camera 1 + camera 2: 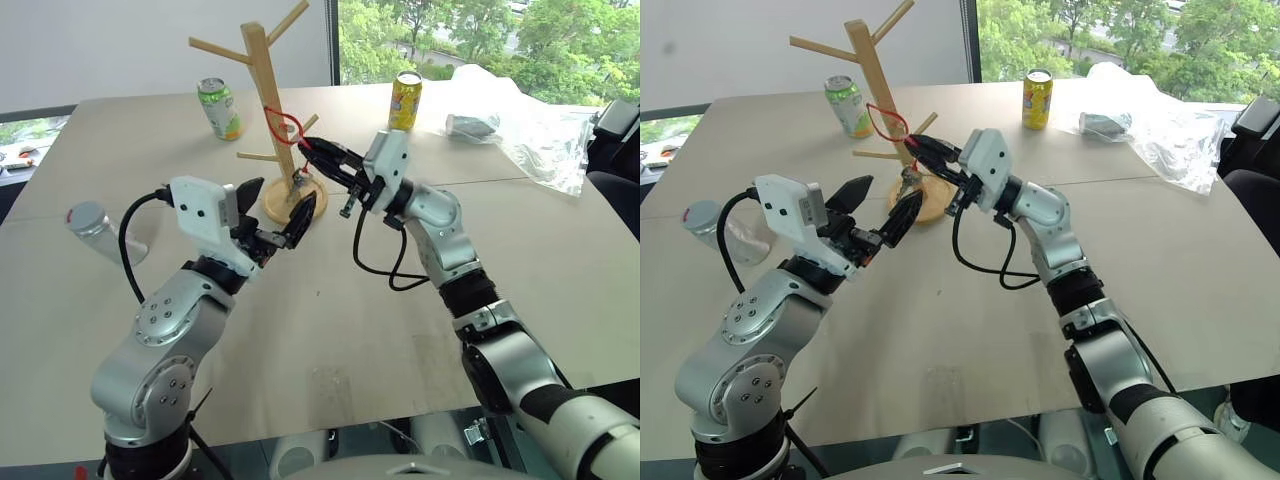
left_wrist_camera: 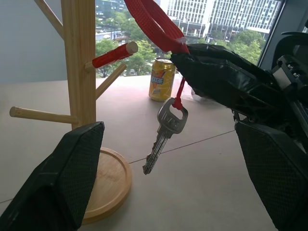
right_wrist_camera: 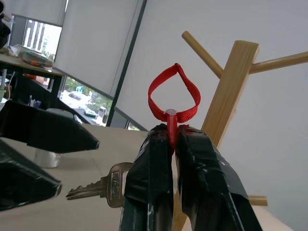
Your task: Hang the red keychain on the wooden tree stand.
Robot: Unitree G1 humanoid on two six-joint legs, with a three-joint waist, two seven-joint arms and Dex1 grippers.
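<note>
The right end effector (image 1: 312,147) is clenched on the red keychain (image 3: 173,98), pinching it at the base of the loop so that the loop stands open ahead of the fingertips and the key (image 2: 163,132) hangs free below; I judge this grip is chosen so a peg can pass through the loop. The loop is held just beside the pole of the wooden tree stand (image 1: 272,95), near an upward peg, but not yet hung on it. The left end effector (image 1: 278,212) is released, its fingers spread wide, waiting low near the round base, perhaps to steady the stand. The stand is upright on the desk (image 1: 330,330).
</note>
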